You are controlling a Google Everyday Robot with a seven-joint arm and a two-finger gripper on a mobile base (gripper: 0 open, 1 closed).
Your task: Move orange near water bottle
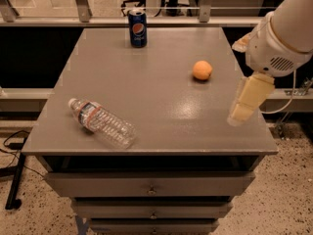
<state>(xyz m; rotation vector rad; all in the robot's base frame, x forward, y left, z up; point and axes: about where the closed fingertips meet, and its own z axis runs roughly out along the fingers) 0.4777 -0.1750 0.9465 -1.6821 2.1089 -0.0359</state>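
Orange [202,70], one, on right half of grey table [161,97], well apart from one water bottle [101,123] lying on side near front left. One Pepsi can [138,28] upright at back. You see one gripper [238,115] over right edge, apart from orange; it stands fully open

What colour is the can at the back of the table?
Blue can, seen in the camera view. The pincer hangs at the table's right edge.
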